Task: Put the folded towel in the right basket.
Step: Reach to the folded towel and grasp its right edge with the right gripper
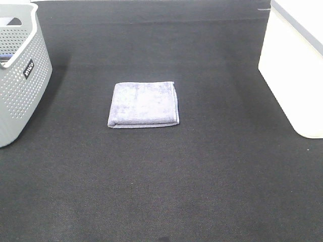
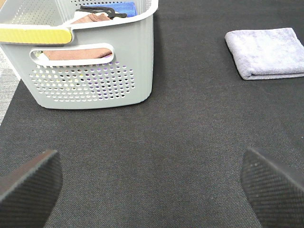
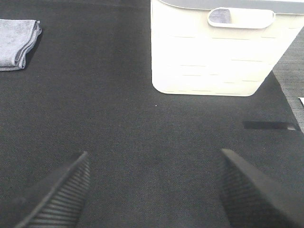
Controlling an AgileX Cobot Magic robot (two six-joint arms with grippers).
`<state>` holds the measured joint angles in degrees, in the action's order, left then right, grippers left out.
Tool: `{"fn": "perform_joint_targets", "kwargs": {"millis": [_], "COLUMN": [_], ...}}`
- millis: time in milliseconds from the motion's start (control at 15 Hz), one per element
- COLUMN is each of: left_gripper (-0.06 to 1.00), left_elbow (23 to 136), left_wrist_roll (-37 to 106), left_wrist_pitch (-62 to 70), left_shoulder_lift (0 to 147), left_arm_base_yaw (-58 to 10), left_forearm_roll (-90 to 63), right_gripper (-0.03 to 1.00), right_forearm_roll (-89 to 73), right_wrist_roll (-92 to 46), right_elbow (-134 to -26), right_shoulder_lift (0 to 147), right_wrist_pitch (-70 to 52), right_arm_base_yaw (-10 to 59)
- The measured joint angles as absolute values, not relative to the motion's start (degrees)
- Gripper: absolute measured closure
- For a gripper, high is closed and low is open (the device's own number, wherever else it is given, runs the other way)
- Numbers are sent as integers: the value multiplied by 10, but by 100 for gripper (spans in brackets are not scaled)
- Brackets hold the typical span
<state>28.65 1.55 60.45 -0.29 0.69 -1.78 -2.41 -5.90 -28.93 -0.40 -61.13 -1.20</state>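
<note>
A folded lavender-grey towel (image 1: 144,104) lies flat on the black mat in the middle of the exterior high view. It also shows in the left wrist view (image 2: 266,52) and at the edge of the right wrist view (image 3: 16,42). The right basket (image 1: 295,65) is white and stands at the right edge; the right wrist view shows its wall (image 3: 213,57). My left gripper (image 2: 152,190) is open and empty above the mat, far from the towel. My right gripper (image 3: 154,194) is open and empty, in front of the white basket. Neither arm shows in the exterior high view.
A grey perforated basket (image 1: 20,75) stands at the left edge; in the left wrist view (image 2: 90,71) it holds brown and blue cloths and a black object. A strip of black tape (image 3: 268,125) lies on the mat near the white basket.
</note>
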Motion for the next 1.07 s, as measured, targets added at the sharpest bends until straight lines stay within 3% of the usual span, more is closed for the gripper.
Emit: {"fn": "perform_joint_targets", "kwargs": {"millis": [1067], "left_gripper": [-3], "left_elbow": [286], "left_wrist_roll": [15], "left_wrist_pitch": [604], "left_shoulder_lift": [-3], "left_arm_base_yaw": [7], "left_forearm_roll": [-18], "right_gripper": [26], "right_forearm_roll": [-24], "right_wrist_roll": [-59], "right_elbow": [-289], "right_shoulder_lift": [-4], "right_wrist_pitch": [-611], "right_arm_base_yaw": [-12]}}
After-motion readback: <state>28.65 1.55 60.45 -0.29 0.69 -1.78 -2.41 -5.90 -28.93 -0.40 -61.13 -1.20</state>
